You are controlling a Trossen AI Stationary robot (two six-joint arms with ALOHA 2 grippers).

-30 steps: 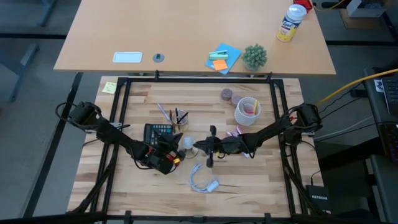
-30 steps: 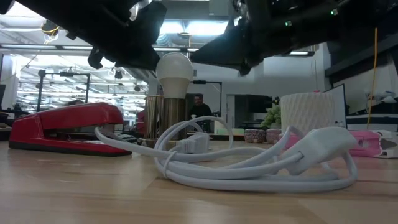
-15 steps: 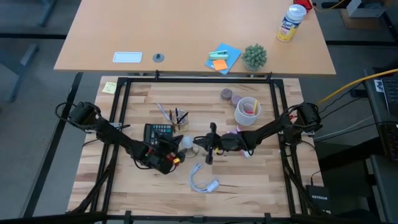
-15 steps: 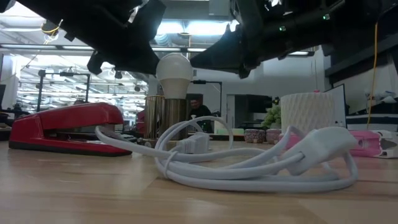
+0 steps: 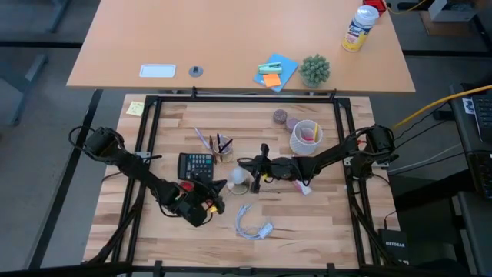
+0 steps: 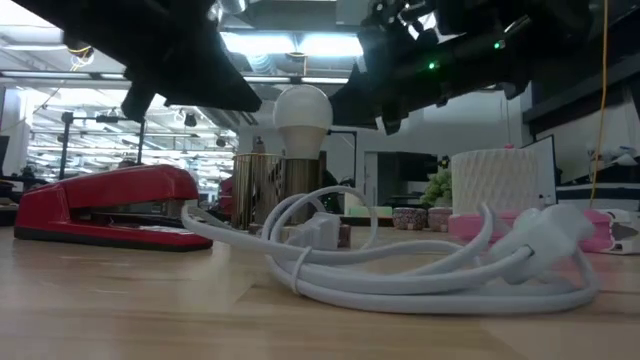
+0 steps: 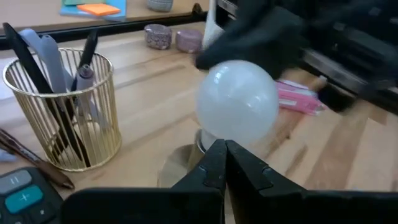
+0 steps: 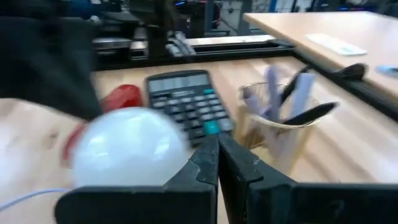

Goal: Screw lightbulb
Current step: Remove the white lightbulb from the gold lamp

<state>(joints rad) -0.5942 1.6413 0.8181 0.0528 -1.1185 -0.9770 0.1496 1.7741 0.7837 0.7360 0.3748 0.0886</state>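
Observation:
The frosted-white lightbulb (image 5: 239,178) stands upright near the table's middle, globe up (image 6: 303,108), its silvery screw end (image 7: 204,140) down on a round tan base (image 7: 177,171). My left gripper (image 7: 224,149) is shut, and its tips are right at the bulb's lower part, on its near-left side (image 5: 220,185). My right gripper (image 8: 217,146) is shut and close beside the bulb (image 8: 127,149), on its right side (image 5: 254,171). My left gripper points its shut tips level at the bulb's neck (image 7: 211,138) from the near left; I cannot tell whether they touch it. My right gripper lies alongside the bulb's globe (image 8: 168,155), coming from the table's right; I cannot tell whether it touches.
A gold wire pen cup (image 5: 221,146) and a calculator (image 5: 196,163) stand just beyond the bulb. A looped white cable (image 5: 252,225) lies nearer. A red stapler (image 6: 110,205), a white cup (image 5: 305,137) and a pink object (image 5: 301,185) are close by.
My left gripper has drawn back toward the table's near-left. My right gripper has gone toward the far edge and a little left. The bulb, still upright, has shifted slightly toward the table's right. The white cable has slid a little.

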